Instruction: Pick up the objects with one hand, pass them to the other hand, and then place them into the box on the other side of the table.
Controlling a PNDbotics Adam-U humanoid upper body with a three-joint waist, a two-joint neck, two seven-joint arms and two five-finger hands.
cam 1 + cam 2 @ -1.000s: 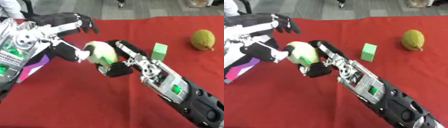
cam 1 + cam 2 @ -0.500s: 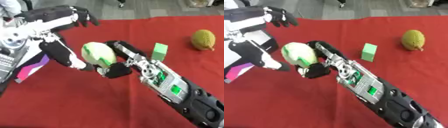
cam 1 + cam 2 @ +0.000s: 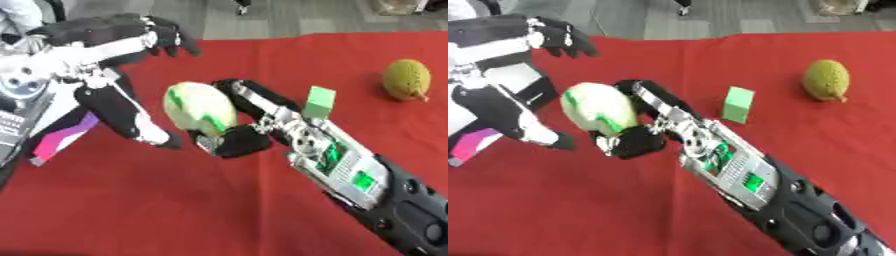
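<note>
Fingers (image 3: pixel 232 95) of the right hand (image 3: pixel 241 130) still curl round the pale green ball (image 3: pixel 199 107), while the left hand (image 3: pixel 114 47) has spread open and backed off beside it, so the handover isn't made.

Table (image 3: pixel 262 210): extended across the whole view, its far edge at the top.
Right hand (image 3: pixel 241 135): was at the centre, its arm entering from the lower right corner.
Round object (image 3: pixel 199 107): was held above the table, on the left side of the right hand, between its curled fingers behind and thumb before.
Left hand (image 3: pixel 114 55): was at the upper left, just left of the round object and apart from it, fingers spread above and thumb (image 3: pixel 144 131) reaching down beside the object.
Block (image 3: pixel 319 101): stood on the table just right of the right hand's fingers.
Bumpy fruit (image 3: pixel 407 80): lay on the table at the far right, well apart from the block.
Flat item (image 3: pixel 59 140): lay at the left edge, below the left hand.
</note>
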